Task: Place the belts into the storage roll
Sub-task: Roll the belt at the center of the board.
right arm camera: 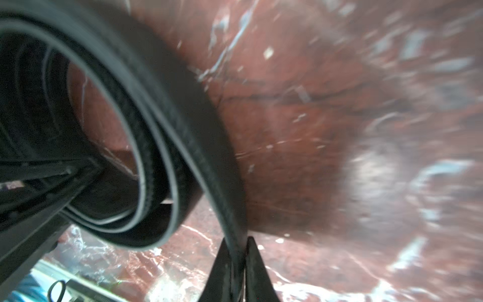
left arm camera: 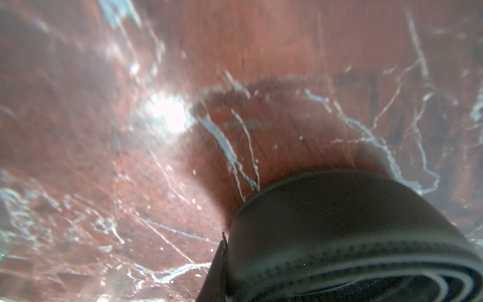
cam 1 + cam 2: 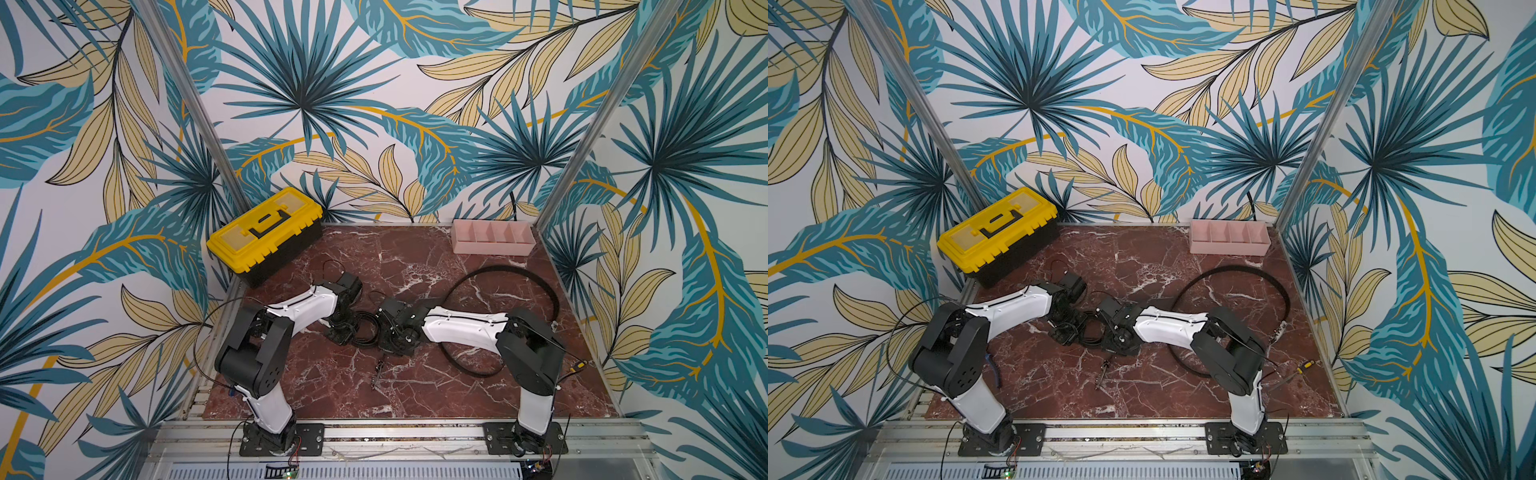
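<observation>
Mid-table [image 3: 332,390], red marble. The coiled belt [image 3: 365,330] sits between my two grippers, its wraps slack like a tyre. I cannot tell whether it touches the marble. It is well apart from the storage roll.

Right gripper [image 1: 237,239]: the fingers are pressed onto the coil's outermost strap, which runs straight between the tips. The rest of the coil bulges off to one side of the pinch.

Left gripper [image 3: 351,330]: it is clamped on the coil's wall. The left wrist view gives one finger [image 2: 218,269] flat against the outer wrap, its mate hidden behind the layers. The right wrist view shows a dark part of this gripper reaching inside the ring.

Storage roll [image 3: 490,248]: pink, in the far right corner against the back wall, four compartments in a row. Both belts lie outside it.

Loose belt [image 3: 503,269]: a wide open loop on the right half of the table, lying between the coil and the storage roll. Its far arc is near the roll but apart from it. My right forearm crosses over the loop and hides part of it. Its buckle [image 3: 555,327] lies by my right elbow.

Toolbox [image 3: 266,232]: yellow lid shut, in the far left corner, well apart from everything else.

Screwdriver [image 3: 579,365]: yellow-and-black handle, near the right edge beside my right arm.

Small metal piece [image 3: 377,374]: on the marble, nearer my bases than the coil. I cannot tell what it is, or whether it joins the belt.
</observation>
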`<action>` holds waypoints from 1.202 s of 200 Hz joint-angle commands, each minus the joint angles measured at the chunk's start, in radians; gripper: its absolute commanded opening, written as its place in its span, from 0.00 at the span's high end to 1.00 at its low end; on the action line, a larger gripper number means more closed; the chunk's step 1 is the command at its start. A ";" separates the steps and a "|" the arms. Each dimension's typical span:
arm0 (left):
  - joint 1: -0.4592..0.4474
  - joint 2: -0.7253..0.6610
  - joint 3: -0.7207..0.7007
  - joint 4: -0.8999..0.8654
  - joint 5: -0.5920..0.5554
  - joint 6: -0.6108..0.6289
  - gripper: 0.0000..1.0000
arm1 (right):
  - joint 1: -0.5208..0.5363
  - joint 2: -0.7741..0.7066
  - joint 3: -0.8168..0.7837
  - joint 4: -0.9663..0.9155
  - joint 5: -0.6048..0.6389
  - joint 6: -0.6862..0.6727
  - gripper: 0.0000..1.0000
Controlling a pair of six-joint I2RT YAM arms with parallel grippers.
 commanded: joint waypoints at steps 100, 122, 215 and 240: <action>-0.022 -0.006 -0.033 0.040 0.020 -0.003 1.00 | -0.046 -0.083 -0.043 0.091 -0.150 0.011 0.52; -0.022 -0.003 -0.031 0.040 0.027 0.014 1.00 | -0.075 -0.122 -0.049 0.078 -0.179 -0.016 0.50; -0.021 0.021 -0.011 0.039 0.052 0.061 1.00 | -0.254 0.022 0.192 -0.091 -0.209 -0.726 0.44; -0.021 0.023 -0.015 0.040 0.052 0.066 1.00 | -0.262 0.116 0.318 -0.105 -0.265 -0.827 0.43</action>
